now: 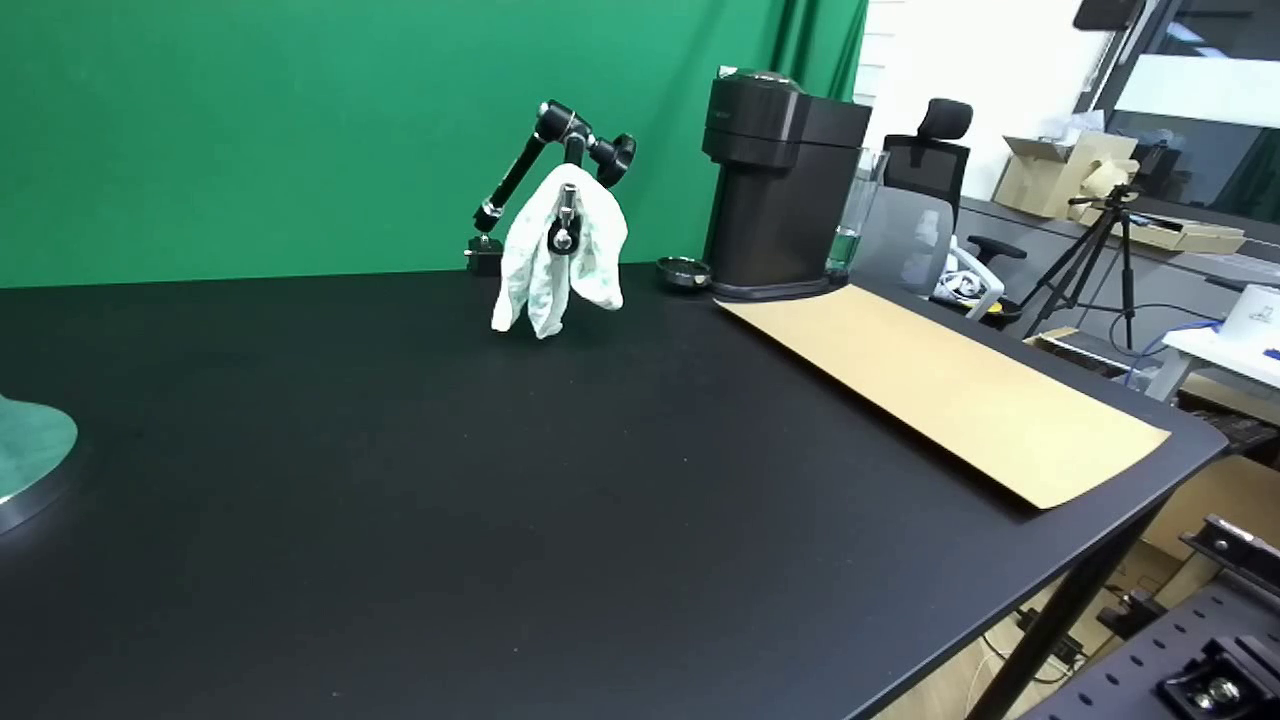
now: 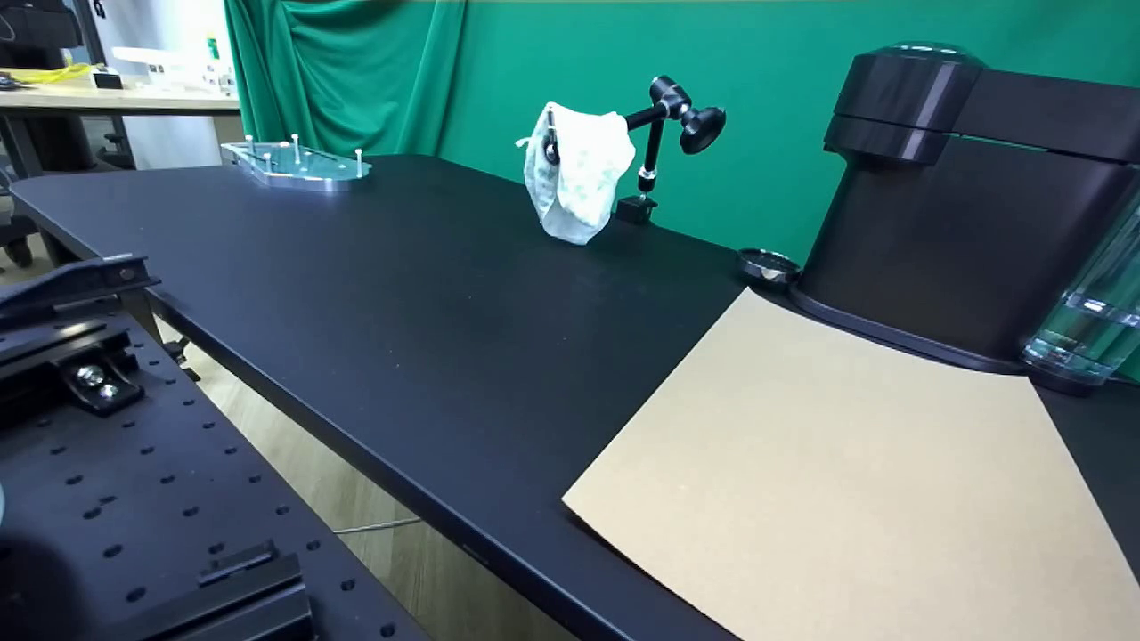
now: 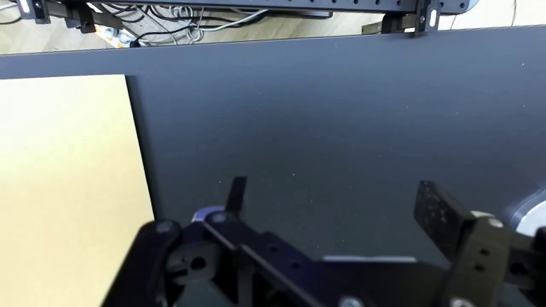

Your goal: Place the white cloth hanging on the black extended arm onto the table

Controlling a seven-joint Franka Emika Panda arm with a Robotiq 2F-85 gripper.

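No step of the placement is judged complete: the cloth (image 1: 600, 235) is hung on the arm (image 1: 556, 123), above the table (image 1: 600, 500). Grasping, removal from the arm and laying on the table are yet to be performed. The gripper (image 3: 333, 182) is spread wide, with nothing held; it is shown in the wrist view only. The cloth is shown in both exterior views but not in the wrist view.

White cloth (image 1: 596, 245) hangs from the black extended arm (image 1: 519, 172), its hem apparently just above the table (image 1: 500, 490)
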